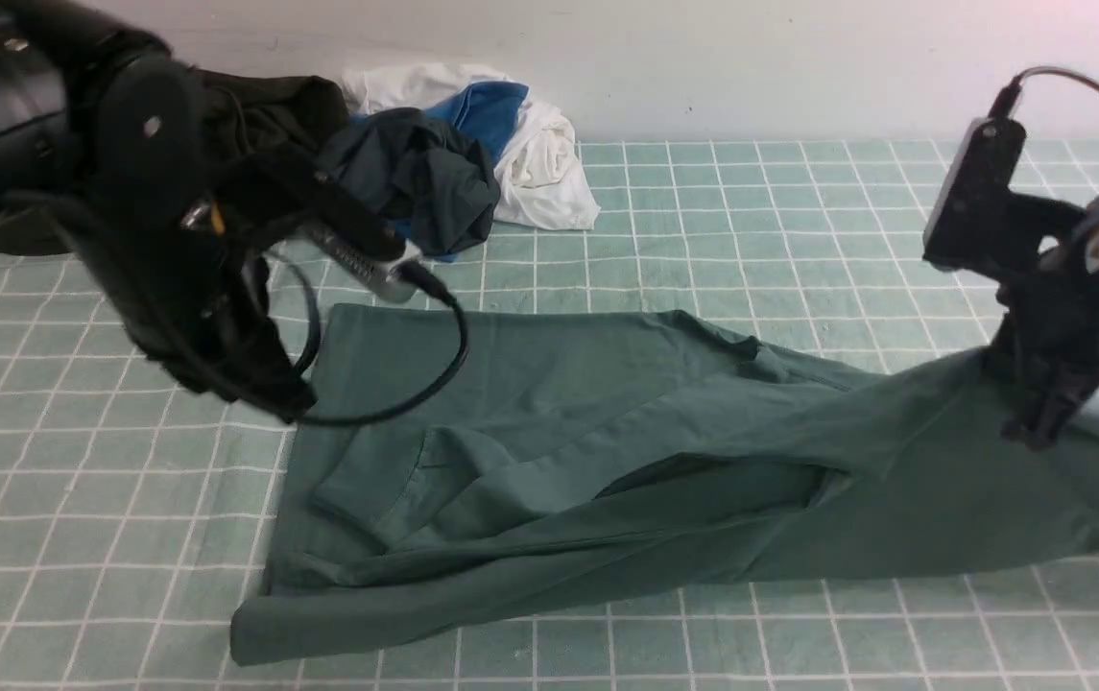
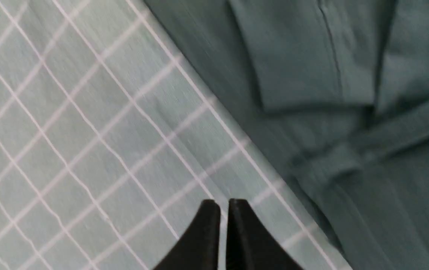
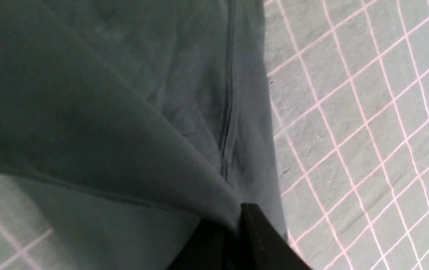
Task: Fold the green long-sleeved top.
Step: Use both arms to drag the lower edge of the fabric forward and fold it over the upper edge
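The green long-sleeved top [image 1: 587, 451] lies spread across the checked cloth, one sleeve with its plain stitched hem folded over the body at the left. At the right my right gripper [image 1: 1039, 427] is shut on a pinched fold of the top [image 3: 132, 112] and holds that part lifted off the cloth; the fabric drapes over its fingers [image 3: 263, 236]. Above the top's left edge my left gripper [image 1: 275, 389] hangs shut and empty. In the left wrist view its fingertips [image 2: 223, 204] hover over bare checked cloth beside the top's edge [image 2: 311, 112].
A pile of other garments [image 1: 443, 154], dark, blue and white, lies at the back of the table by the wall. The light green checked cloth [image 1: 799, 221] covers the table. A black cable [image 1: 434, 355] loops from the left arm over the top.
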Available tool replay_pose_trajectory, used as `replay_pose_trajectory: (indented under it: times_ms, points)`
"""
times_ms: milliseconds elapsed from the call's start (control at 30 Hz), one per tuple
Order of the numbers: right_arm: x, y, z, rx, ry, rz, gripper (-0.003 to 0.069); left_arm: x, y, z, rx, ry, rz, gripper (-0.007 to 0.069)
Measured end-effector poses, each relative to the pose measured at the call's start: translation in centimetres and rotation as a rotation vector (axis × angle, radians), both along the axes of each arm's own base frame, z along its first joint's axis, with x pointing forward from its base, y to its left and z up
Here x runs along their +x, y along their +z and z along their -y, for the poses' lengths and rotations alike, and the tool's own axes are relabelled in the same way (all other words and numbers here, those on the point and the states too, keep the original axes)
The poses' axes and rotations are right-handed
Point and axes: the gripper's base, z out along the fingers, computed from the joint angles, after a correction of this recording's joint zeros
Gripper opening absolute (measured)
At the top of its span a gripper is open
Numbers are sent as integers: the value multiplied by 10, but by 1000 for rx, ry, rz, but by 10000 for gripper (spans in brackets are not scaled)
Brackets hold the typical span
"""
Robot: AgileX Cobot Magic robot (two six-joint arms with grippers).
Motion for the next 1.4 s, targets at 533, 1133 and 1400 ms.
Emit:
replay_pose_trajectory:
  times_ms: [533,1133,1400]
  points:
    - [50,-42,-7,68,-126,-150,20,-6,-16,37,-91,-156,-192,17]
    - [49,-43,-14,165,-156,-169,20,-45,-109,27,-83,-180,-266,469]
    - [47,-43,-15,177,-164,-197,20,-42,-130,28,-62,-169,-328,560]
